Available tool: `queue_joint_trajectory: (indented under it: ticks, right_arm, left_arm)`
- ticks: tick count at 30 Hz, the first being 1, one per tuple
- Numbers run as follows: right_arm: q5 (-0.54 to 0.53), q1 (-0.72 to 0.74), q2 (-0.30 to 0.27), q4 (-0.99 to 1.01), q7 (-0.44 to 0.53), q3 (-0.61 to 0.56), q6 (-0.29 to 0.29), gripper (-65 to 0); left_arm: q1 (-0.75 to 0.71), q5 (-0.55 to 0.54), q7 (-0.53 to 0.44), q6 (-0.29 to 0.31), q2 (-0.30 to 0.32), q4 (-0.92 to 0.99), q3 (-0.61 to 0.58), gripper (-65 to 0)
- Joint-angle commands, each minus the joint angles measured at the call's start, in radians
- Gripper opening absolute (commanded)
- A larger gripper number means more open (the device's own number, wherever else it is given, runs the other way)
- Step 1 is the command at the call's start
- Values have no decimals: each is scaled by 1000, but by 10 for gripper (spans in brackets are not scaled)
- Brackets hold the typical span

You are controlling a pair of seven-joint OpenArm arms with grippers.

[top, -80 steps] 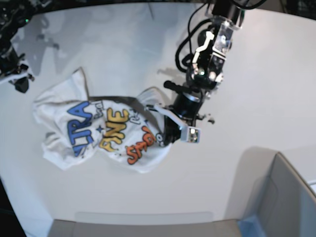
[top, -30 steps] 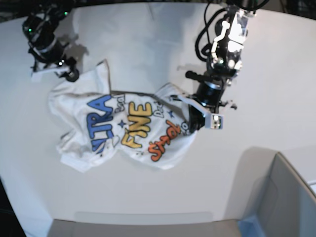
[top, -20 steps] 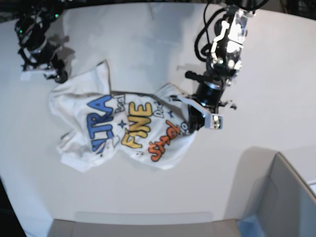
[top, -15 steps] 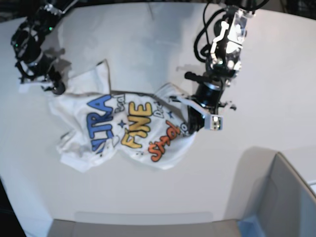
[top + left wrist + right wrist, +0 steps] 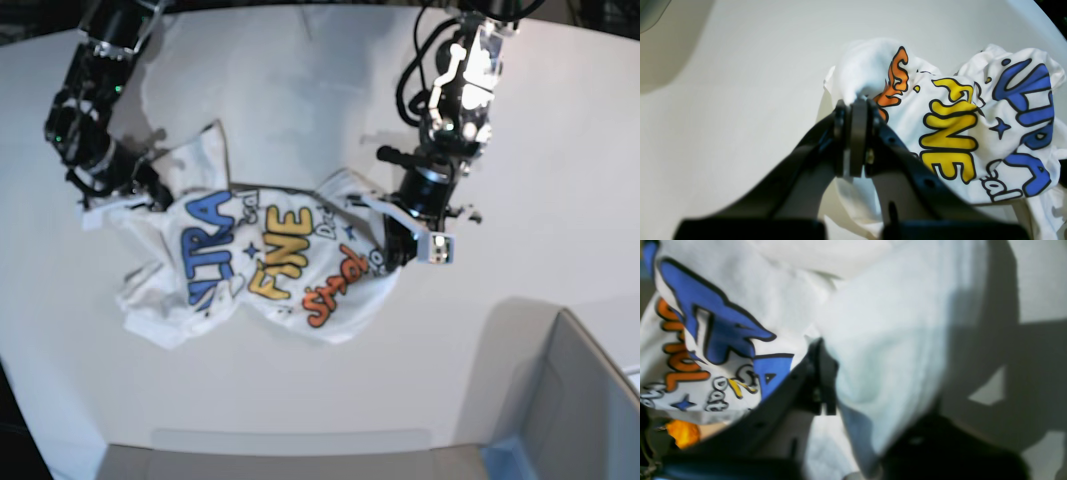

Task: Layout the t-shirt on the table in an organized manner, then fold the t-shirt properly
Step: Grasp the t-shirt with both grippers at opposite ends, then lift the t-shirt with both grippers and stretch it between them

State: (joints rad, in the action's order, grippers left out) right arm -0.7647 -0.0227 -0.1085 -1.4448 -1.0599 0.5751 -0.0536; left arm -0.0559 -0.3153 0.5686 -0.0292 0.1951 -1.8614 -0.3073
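White tabletop with a curved far edge, carrying all else in the base view. A grey box with a blue corner stands at its near right corner, well apart from the garment.

The t-shirt lies crumpled, print side up, left of the tabletop's centre and between the two arms. Its lettering runs blue, then yellow, then orange-red from left to right in the base view. One flap rises toward the far edge at the upper left; the lower left part is bunched in loose folds.

Left hand, on the base view's right, sits at the shirt's right edge, just beside the orange-red lettering. In the left wrist view its two black fingers are pressed together with a fold of white cloth rising between their tips: closed upon the t-shirt.

Right hand, on the base view's left, meets the shirt's upper left edge, beside the blue lettering. In the right wrist view, which is blurred, white fabric lies between the slightly open fingers, and the hand is closing on the t-shirt there.
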Motion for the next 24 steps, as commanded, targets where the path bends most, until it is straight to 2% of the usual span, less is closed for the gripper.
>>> queue_joint_trajectory:
  ticks: [1,4,8,12,17,18,21,22,24]
  right_arm:
    - [37,7,-18,-26,-39,0,-15,-650]
    - [37,16,-30,-109,-61,1,-16,-650]
    - [37,56,-86,-279,-121,3,-13,-650]
    - [43,94,-125,-425,-118,33,-12,-650]
    - [43,93,-141,-590,-33,93,-5,-650]
    - [43,93,-141,-613,-21,95,11,-650]
    - [35,82,-152,-621,25,170,136,-650]
    - [30,80,-152,-621,48,207,180,-650]
    - [-26,82,-158,-620,60,268,232,-650]
  left_arm:
    - [11,3,-29,4,2,-17,3,-650]
    - [8,3,-29,4,10,-22,38,-650]
    - [-9,3,-29,4,16,-42,127,-650]
    - [-12,2,-29,4,16,-99,211,-650]
    - [-63,2,-38,4,16,-174,288,-650]
    - [-72,2,-40,4,16,-177,296,-650]
    - [-100,2,-45,5,16,-180,308,-650]
    - [-109,2,-58,5,16,-180,316,-650]
    - [-132,2,-120,5,16,-180,333,-650]
